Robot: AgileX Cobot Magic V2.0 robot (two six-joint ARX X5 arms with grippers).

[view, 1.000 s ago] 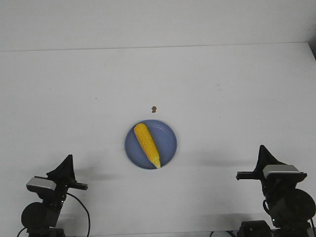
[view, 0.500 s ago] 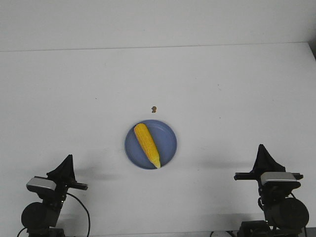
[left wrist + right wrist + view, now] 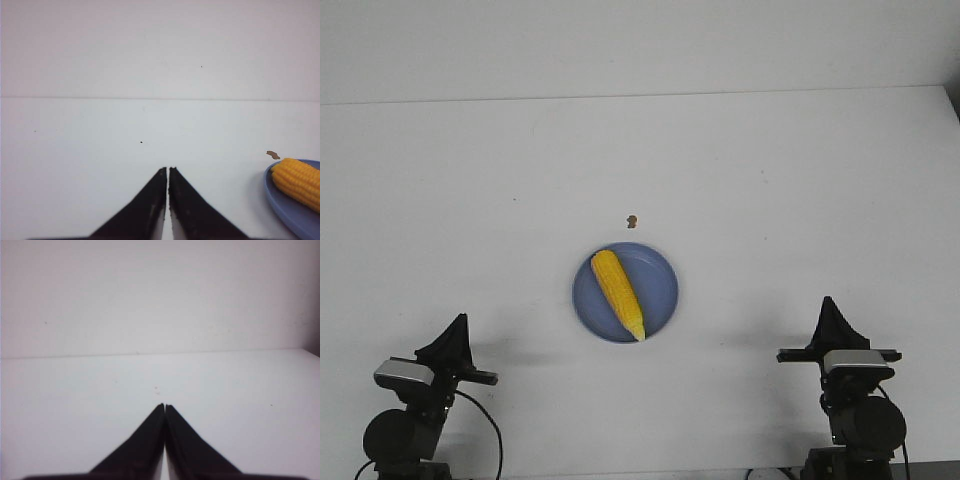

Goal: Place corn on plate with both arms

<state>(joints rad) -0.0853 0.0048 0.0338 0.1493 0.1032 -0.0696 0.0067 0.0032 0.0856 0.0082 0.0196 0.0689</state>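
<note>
Pointing forward over the table (image 3: 470, 170), the left gripper (image 3: 455, 325) has its two black fingers (image 3: 145, 205) pressed together to a thin slit, holding nothing. It sits near the front edge on the left side, well apart from the plate (image 3: 658, 280). In the left wrist view the plate's blue rim (image 3: 280, 200) and the blunt end of the corn (image 3: 297, 180) show off to one side of the closed tips, with a small brown speck (image 3: 272, 154) on the table just beyond the rim. The right gripper (image 3: 827, 312) is likewise closed, its fingers (image 3: 186, 450) meeting at the tips with nothing between them; its wrist view shows only bare white table (image 3: 240, 390) and the wall behind. It stands near the front edge on the right, also well apart from the plate. Between the two arms, the corn (image 3: 618, 292) lies on the plate at a slant, its blunt end toward the far left rim and its pointed tip at the near rim. The speck (image 3: 632, 220) lies on the table just beyond the plate's far edge, not touching it.
</note>
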